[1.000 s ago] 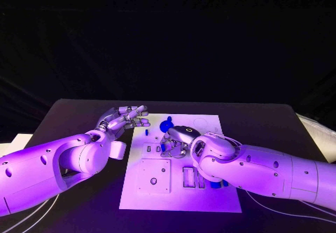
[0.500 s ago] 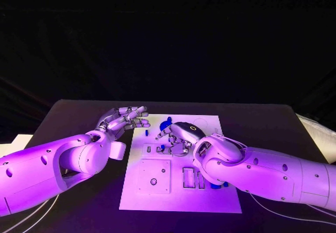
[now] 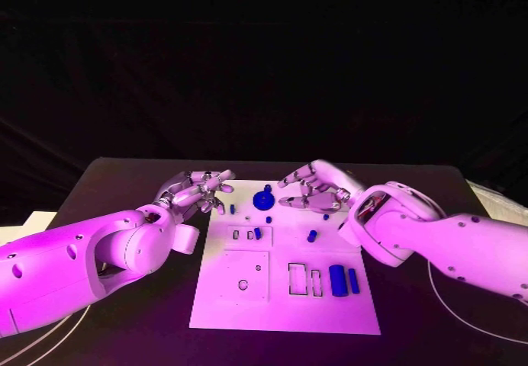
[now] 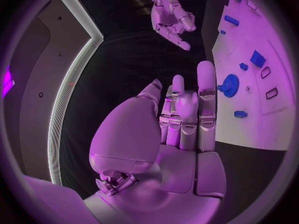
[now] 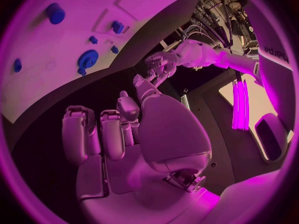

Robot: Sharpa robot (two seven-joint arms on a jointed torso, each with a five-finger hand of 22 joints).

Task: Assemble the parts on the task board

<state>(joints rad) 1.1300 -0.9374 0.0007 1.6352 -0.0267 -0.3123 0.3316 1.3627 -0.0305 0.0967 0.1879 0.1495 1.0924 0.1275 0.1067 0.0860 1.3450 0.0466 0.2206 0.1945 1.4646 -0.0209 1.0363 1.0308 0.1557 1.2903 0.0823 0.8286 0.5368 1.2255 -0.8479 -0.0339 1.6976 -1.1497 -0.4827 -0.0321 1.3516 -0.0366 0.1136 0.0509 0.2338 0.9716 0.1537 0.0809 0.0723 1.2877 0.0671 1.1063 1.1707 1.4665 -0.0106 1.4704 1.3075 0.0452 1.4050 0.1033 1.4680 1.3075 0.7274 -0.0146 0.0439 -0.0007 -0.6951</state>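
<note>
The left hand (image 3: 198, 189), silver and many-fingered, hovers just off the left edge of the white rectangular task board (image 3: 286, 313) near its far corner. Its fingers are loosely apart and grip nothing; the left wrist view shows them side by side, some of them bent, with an empty palm. It is moving, probably about to go in over the board.

On the board, a row of small slots sits near the middle, one with a short blue peg (image 3: 258, 233) standing in it, which suggests that piece is already seated. Beyond it, near the far edge, lies the blue toothed gear wheel (image 3: 264, 200), flat on the plate between the two hands. Further right a small blue stub (image 3: 311, 235) stands alone, and toward the near side two blue rectangular bars (image 3: 343, 281) lie beside outlined pockets, probably waiting to go in.

The right hand (image 3: 313, 188) hangs above the far right part of the board, just beside the gear, fingers curled partway and spread, holding nothing that I can see. It is rising and drawing away from the board, leaving the gear where it lies.
</note>
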